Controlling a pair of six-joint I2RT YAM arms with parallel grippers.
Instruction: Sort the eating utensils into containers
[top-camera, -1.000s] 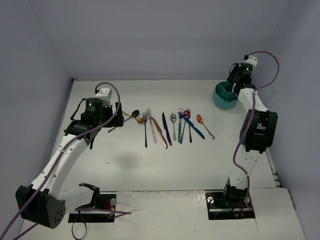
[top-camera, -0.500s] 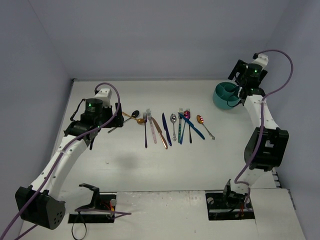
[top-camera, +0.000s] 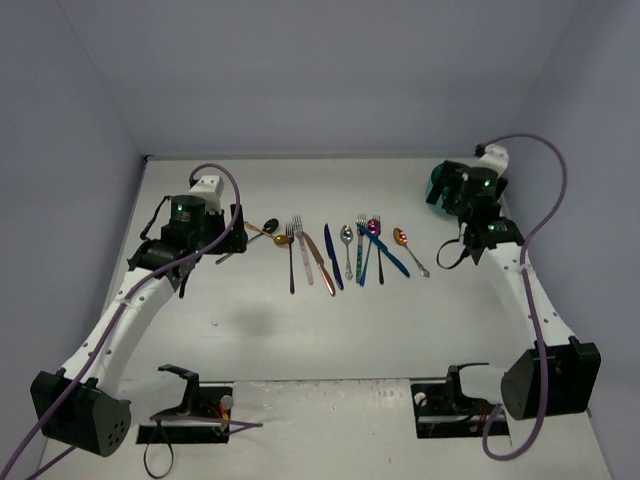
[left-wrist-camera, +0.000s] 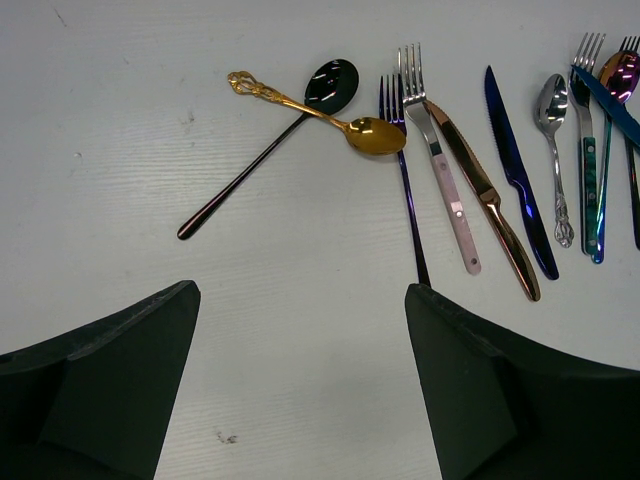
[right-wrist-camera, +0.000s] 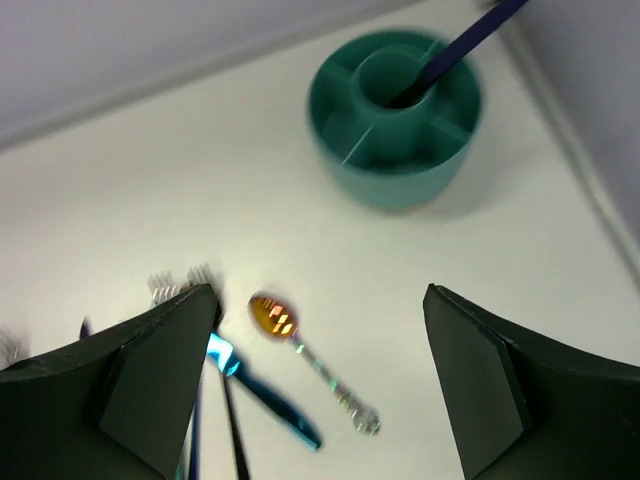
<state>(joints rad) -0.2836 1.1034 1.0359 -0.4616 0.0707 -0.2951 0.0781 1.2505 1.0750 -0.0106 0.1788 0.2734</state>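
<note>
Withdrawing from the teal caddy (right-wrist-camera: 400, 185), the right gripper (right-wrist-camera: 320, 295), jaws now spread and empty, has left a dark blue utensil (right-wrist-camera: 455, 45) standing in the centre well. The cutlery row (top-camera: 340, 255) lies unsorted; the left gripper (left-wrist-camera: 300, 300) hovers there, jaws spread.

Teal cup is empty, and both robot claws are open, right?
Not empty: the teal cup holds one dark blue utensil, standing in its middle compartment, as the right wrist view shows. The left gripper and right gripper are both open.
</note>
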